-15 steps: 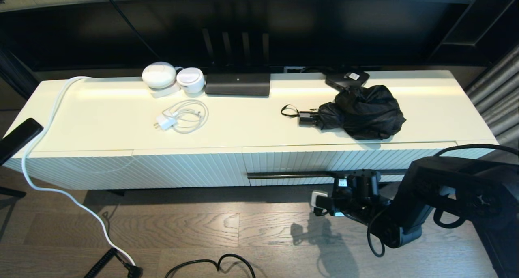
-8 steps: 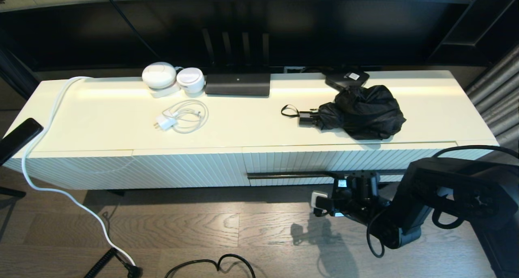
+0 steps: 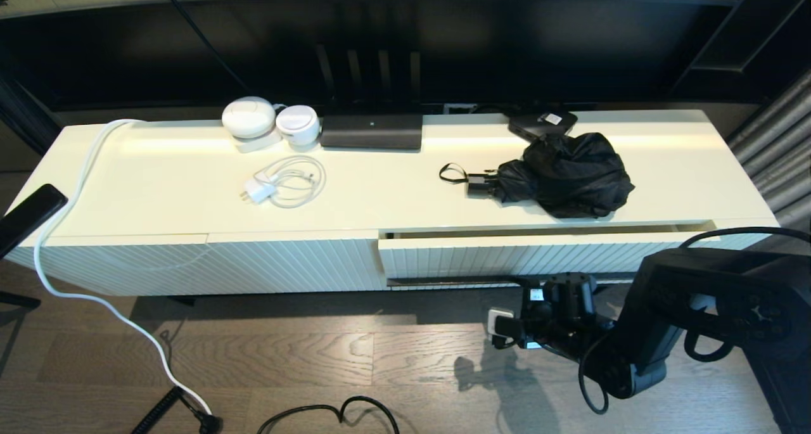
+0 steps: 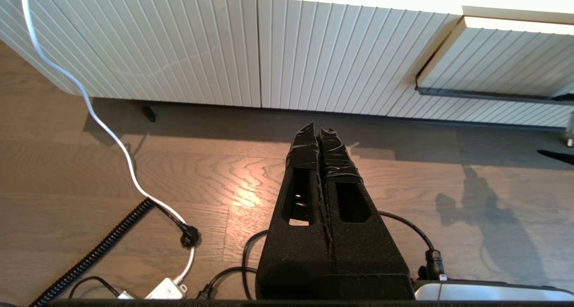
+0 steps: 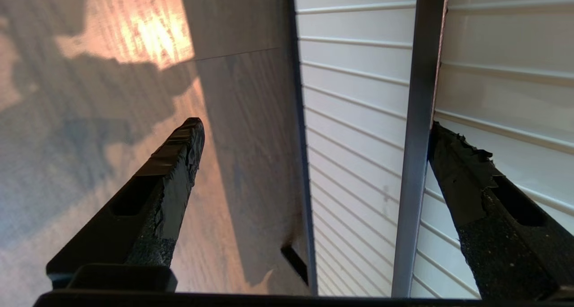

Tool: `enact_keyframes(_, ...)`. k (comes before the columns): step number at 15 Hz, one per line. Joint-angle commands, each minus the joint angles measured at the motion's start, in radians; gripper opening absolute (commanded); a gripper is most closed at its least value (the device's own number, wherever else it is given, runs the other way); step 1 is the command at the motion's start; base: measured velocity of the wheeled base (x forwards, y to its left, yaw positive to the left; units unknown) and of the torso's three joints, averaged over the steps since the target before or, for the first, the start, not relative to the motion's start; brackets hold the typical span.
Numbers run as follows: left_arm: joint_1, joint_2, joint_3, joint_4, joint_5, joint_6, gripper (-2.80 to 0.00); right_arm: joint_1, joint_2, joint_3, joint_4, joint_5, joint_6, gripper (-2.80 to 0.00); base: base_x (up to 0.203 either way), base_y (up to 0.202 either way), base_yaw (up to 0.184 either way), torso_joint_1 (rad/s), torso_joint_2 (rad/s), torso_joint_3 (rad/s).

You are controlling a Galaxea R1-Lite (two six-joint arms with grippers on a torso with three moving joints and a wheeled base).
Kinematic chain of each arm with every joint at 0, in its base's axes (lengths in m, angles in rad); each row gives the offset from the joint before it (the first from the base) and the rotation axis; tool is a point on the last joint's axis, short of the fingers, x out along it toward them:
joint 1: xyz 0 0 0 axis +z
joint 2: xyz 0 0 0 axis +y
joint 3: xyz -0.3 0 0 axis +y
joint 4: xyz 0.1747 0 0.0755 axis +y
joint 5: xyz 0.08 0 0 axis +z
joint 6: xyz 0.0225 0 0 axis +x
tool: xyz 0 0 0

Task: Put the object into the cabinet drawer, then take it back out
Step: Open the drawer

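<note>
The black folding umbrella (image 3: 564,174) lies on the cabinet top at the right, with its handle and wrist loop pointing left. Below it the ribbed cream drawer (image 3: 507,256) stands out a little, with a dark gap along its top edge. My right gripper (image 3: 561,280) is at the drawer's black bar handle (image 3: 443,282). In the right wrist view the gripper (image 5: 316,127) is open. One fingertip (image 5: 453,163) sits behind the bar (image 5: 419,118) and the other hangs over the floor. My left gripper (image 4: 319,132) is shut and empty, high above the wooden floor at the left end of the cabinet.
On the cabinet top lie a white charger with coiled cable (image 3: 285,184), a flat black box with a white label (image 3: 542,123), a black router (image 3: 370,132) and two white round devices (image 3: 250,118). A white cable (image 3: 95,294) and black cords trail over the floor.
The drawer has slid out a short way towards me, opening a gap under the cabinet top. My right gripper has drawn back with the handle.
</note>
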Motion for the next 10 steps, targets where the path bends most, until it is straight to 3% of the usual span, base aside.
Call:
enact_keyframes(1,0.0,0.0,0.0,0.0,0.001,-0.001,-2.8,0.001,-0.016,0.021,-0.01,-0.001,-0.007,0.0,0.0,0.0,0.0,0.0,0.0,0.0)
enact_keyframes(10,0.0,0.0,0.0,0.0,0.001,-0.001,-2.8,0.005,-0.086,0.206,-0.048,0.001,-0.002,0.0,0.0,0.0,0.0,0.0,0.0,0.0)
